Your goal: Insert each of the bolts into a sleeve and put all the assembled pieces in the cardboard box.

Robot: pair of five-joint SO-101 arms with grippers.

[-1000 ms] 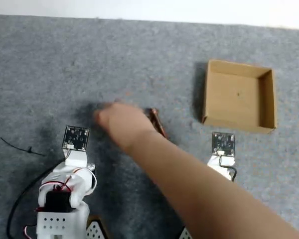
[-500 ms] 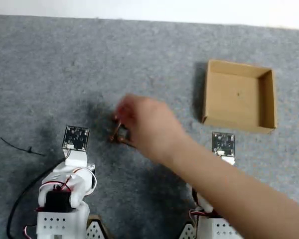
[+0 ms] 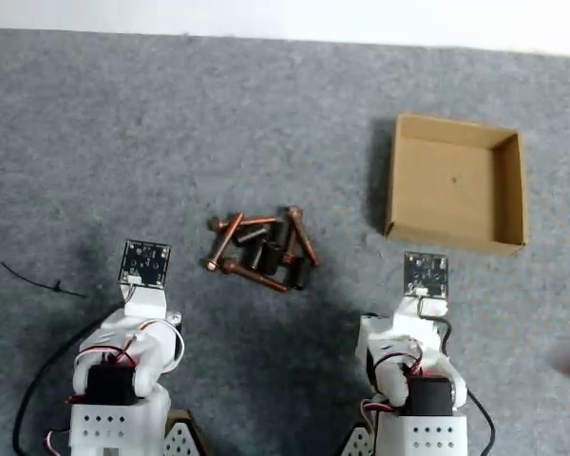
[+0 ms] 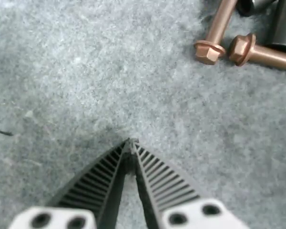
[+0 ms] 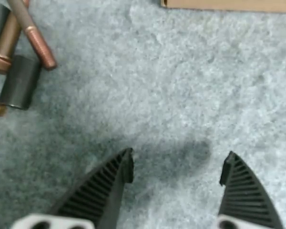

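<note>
Between the clenched left gripper and the released right gripper, touching neither, bolts and sleeves lie heaped, overlapping so the sleeves' count is unclear.

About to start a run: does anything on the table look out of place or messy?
The bolts and sleeves lie jumbled in one crossed heap. A thin black strand lies stray on the carpet, left of it.

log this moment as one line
left claw shut, empty | right claw open, empty | bolts and sleeves loose in one pile | cardboard box holds no pieces
</note>
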